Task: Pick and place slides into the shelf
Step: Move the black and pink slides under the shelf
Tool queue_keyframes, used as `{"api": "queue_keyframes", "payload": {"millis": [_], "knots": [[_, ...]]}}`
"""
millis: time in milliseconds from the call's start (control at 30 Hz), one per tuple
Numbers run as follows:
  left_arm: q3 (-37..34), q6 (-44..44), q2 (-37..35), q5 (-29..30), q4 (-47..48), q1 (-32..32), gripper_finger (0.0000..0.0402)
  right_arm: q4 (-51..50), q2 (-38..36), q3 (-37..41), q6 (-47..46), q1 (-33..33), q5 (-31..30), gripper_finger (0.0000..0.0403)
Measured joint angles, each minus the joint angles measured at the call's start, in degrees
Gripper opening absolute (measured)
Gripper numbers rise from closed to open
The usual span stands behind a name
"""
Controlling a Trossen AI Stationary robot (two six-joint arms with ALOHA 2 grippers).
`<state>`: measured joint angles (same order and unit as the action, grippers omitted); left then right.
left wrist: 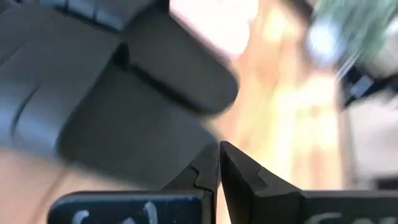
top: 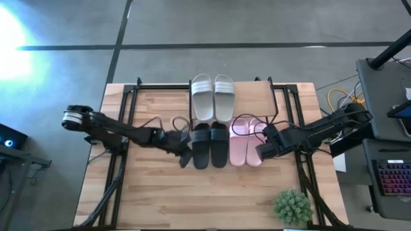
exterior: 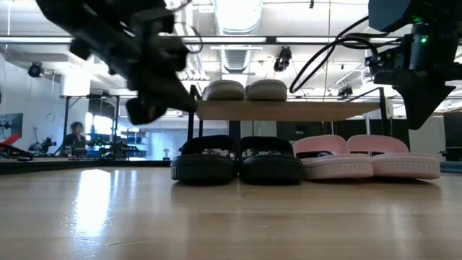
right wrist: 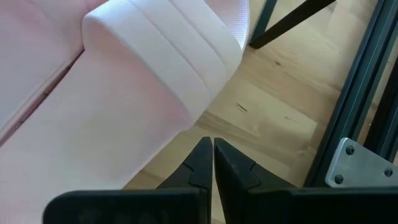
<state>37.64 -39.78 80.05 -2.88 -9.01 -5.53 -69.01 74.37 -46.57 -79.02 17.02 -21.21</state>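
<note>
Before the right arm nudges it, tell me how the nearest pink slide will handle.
The pink slide lies flat on its broad sole, so it should skid rather than tip or roll. It looks like soft foam, probably light and slightly bendy. The ribbed strap may offer grip.

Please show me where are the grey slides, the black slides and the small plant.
grey slides [top: 213, 96]: high view, on the straps.
black slides [top: 210, 144]: high view, between the pair's straps.
small plant [top: 293, 206]: high view, middle of its leaves.

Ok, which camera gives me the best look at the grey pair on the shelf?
The high view: the grey pair lies fully visible, side by side on the shelf. The low view shows only the pair's rounded ends above the board edge. Neither wrist view shows it.
</note>
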Motion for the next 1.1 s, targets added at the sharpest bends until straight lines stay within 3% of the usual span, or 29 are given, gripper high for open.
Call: {"api": "queue_keyframes", "payload": {"millis": [100,233,467,833,1100], "knots": [[0.15,5.72,-1.30,6.88,5.41,-4.58,0.0001,-0.02,-0.02,0.20,0.01,0.00,-0.02,0.0008],[0.04,4.93,-1.27,11.51,5.77,-8.62,0.0001,-0.02,-0.02,0.22,0.28,0.00,0.01,0.0008],[3.89,2.66,2.49,10.40,3.15,-13.66,0.0001,-0.02,-0.04,0.22,4.14,0.00,1.40,0.0008],[13.61,5.12,16.54,10.54,4.03,-17.54,0.0000,-0.15,-0.13,0.22,6.24,0.00,1.87,0.0008],[19.82,10.51,22.23,15.59,14.11,-17.55,0.0000,-0.17,-0.15,0.20,7.06,1.22,2.36,0.0008]]}}
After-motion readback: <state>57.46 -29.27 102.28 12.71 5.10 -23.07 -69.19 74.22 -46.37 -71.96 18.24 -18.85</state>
